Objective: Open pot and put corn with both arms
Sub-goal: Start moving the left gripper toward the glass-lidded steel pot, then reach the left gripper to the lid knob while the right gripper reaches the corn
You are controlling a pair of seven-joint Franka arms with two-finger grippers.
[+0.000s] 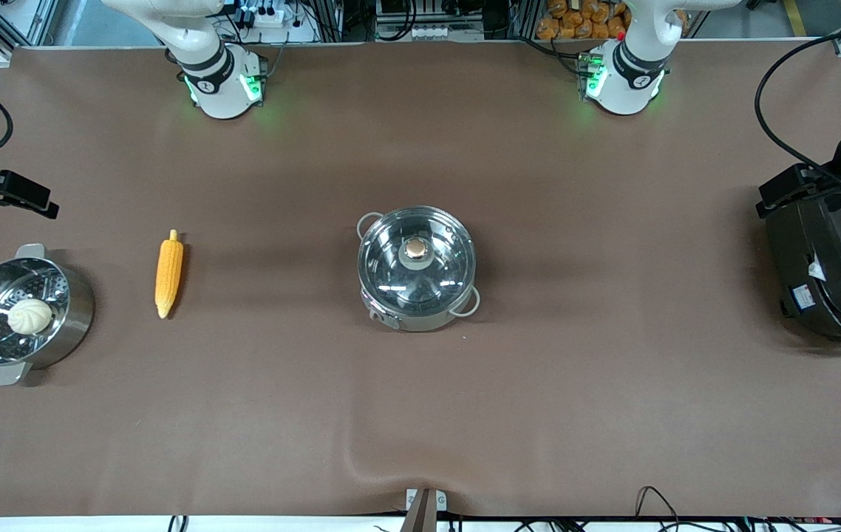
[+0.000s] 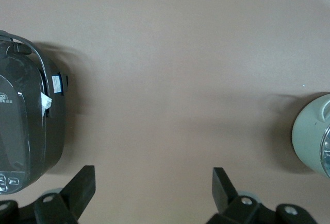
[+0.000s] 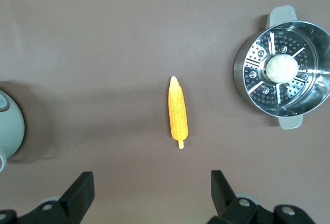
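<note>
Nothing of the job is done yet, as far as I can judge. Starting from the table edge nearest the front camera, that strip of brown cloth holds none of the task's things. Moving up toward the middle, the pot sits at the table's centre with its glass lid closed on it, the coppery knob untouched. The corn lies flat on the cloth, well apart from the pot toward the right arm's end of the table, its pale tip pointing at the near edge. Closer still to that end edge stands a steamer pot with a white bun in its insert; at the left arm's end edge sits a black rice cooker.

Farther up, the right gripper hangs over the cloth above the corn with its fingers spread wide and holding nothing. The left gripper hangs over bare cloth between the rice cooker and its own base, likewise spread and empty.

So I still have everything ahead: lift the lid, pick the corn, place it inside.
</note>
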